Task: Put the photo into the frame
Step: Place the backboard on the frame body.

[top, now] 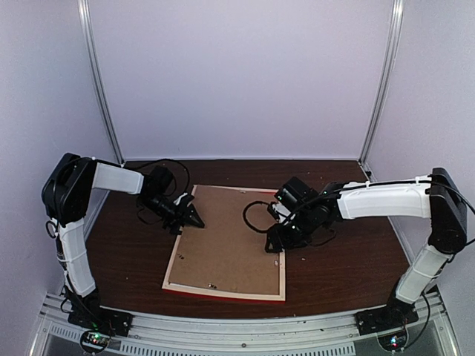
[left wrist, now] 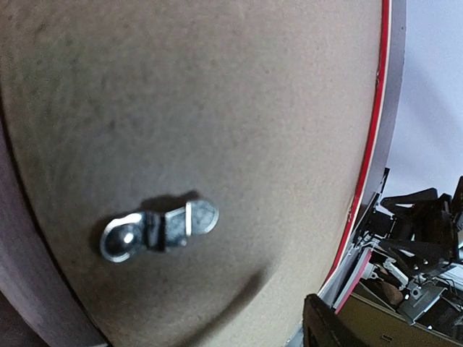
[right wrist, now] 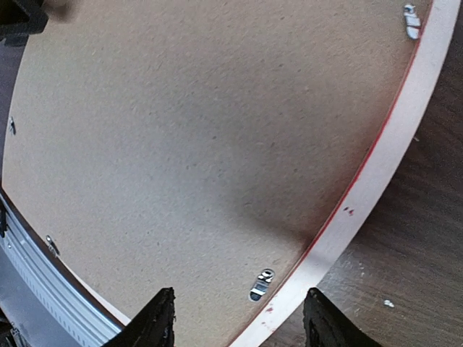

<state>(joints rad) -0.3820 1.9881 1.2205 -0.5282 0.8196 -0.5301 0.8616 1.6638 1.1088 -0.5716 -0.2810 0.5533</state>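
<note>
The frame (top: 223, 290) lies face down on the table, with its pale wood back up and a red edge along the front. The plain brown backing board (top: 230, 237) sits in it. The photo is hidden. My left gripper (top: 197, 217) is low at the board's upper left edge. In the left wrist view only one finger (left wrist: 333, 329) shows, set wide; the other is hidden behind the board (left wrist: 217, 108), near a metal clip (left wrist: 159, 228). My right gripper (right wrist: 239, 325) is open and empty over the frame's right rail (right wrist: 405, 130) and a clip (right wrist: 261, 284).
The dark wooden table (top: 341, 267) is enclosed by pale walls at the back and sides. A metal rail (top: 245, 337) runs along the near edge. More small clips (right wrist: 411, 20) sit around the board's rim. A black cable (top: 252, 215) loops over the board by the right arm.
</note>
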